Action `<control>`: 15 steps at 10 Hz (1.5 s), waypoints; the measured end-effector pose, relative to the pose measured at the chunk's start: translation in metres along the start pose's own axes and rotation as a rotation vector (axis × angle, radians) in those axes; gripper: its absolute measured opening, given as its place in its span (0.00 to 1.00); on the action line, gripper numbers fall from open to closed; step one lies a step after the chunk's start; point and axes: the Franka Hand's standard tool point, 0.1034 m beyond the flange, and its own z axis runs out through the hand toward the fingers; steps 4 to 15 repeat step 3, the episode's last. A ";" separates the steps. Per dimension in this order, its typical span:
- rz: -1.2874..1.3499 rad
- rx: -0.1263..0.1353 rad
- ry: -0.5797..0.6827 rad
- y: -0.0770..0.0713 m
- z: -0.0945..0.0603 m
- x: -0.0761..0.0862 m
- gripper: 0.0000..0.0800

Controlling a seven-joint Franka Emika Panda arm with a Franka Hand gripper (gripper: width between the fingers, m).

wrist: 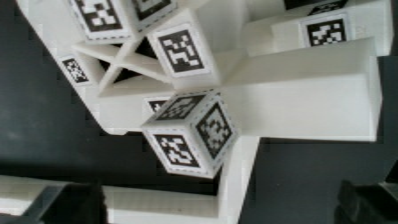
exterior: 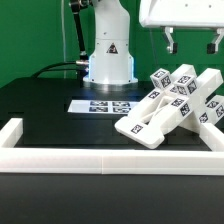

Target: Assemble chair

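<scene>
The chair parts (exterior: 172, 105) lie in a pile at the exterior view's right: white blocky pieces with black-and-white tags, leaning on one another. My gripper (exterior: 190, 42) hangs well above the pile, open and empty, with its two dark fingers spread wide. In the wrist view the pile (wrist: 178, 90) fills most of the picture, with a tagged block (wrist: 192, 135) nearest. My gripper (wrist: 214, 205) shows only as two dark fingertips (wrist: 50, 200) at the picture's edge, far apart, with a flat white piece (wrist: 178, 195) far below between them.
The marker board (exterior: 105, 105) lies flat on the black table in front of the robot base (exterior: 108, 55). A low white border rail (exterior: 100, 158) runs along the front and the left side (exterior: 12, 133).
</scene>
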 end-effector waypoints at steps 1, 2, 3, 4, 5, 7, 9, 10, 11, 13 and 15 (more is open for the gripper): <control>0.000 0.000 0.000 0.000 0.000 0.000 0.81; 0.000 0.000 0.000 0.000 0.000 0.000 0.81; 0.000 0.000 0.000 0.000 0.000 0.000 0.81; 0.000 0.000 0.000 0.000 0.000 0.000 0.81; 0.000 0.000 0.000 0.000 0.000 0.000 0.81; 0.000 0.000 0.000 0.000 0.000 0.000 0.81; 0.000 0.000 0.000 0.000 0.000 0.000 0.81; 0.000 0.000 0.000 0.000 0.000 0.000 0.81; 0.000 0.000 0.000 0.000 0.000 0.000 0.81; 0.000 0.000 0.000 0.000 0.000 0.000 0.81; 0.000 0.000 0.000 0.000 0.000 0.000 0.81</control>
